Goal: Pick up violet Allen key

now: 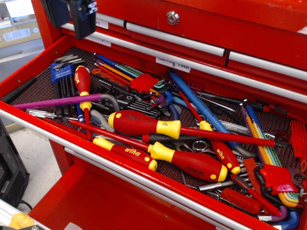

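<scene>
A: Where is the long, thin, shiny violet Allen key (57, 101)?

B: It lies in the open red metal drawer (29, 79), at the left side. It runs almost flat across, with its far tip pointing to the left wall. Its right end goes over the small red and yellow screwdriver (83, 85) and meets a grey bent bar (111, 101).

A: What is near it?

B: Just behind it is a blue holder of black hex keys (61, 74). In front of it lies a clear-handled little screwdriver (41, 113). To the right are the big red and yellow screwdrivers (144, 123), piled on each other.

A: And the black end effector (71, 15)?

B: It hangs at the top left, up by the closed drawers, well apart from the violet key. Two dark fingers (82, 19) show, with a gap between them. It is holding nothing. The top edge cuts it off, so I cannot tell how wide it is open.
</scene>
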`<state>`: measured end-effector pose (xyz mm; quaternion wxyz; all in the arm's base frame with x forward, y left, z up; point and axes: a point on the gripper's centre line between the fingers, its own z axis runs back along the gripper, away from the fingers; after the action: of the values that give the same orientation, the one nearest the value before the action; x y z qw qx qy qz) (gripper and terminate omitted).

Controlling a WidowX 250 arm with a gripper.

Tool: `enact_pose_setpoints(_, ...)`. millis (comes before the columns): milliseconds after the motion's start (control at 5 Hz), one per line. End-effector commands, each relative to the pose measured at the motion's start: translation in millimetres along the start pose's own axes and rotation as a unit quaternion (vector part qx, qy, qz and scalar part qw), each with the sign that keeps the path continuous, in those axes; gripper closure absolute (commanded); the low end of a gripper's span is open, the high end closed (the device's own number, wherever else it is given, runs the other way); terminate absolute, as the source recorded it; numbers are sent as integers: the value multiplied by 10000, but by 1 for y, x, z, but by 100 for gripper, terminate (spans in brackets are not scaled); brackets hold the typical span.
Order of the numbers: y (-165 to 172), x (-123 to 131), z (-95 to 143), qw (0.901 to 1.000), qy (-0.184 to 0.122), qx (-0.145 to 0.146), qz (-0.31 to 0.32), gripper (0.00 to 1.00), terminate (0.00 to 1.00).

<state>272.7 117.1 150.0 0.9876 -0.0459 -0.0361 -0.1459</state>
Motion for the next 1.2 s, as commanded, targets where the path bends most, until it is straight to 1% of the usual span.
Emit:
enact_pose_setpoints(0,1,0,-17,9740,-598,94,-2182,0,0)
enact_pose_setpoints(200,-6,-1,-39,9611,-850,118,-2625,0,0)
enact_pose_setpoints(400,-1,2,-52,9574,-898,301,-2727,0,0)
enact_pose_setpoints(600,9,4,-71,9550,-1121,265,-2735,0,0)
enact_pose_setpoints(1000,14,10,-97,9592,-1253,-226,-2524,0,0)
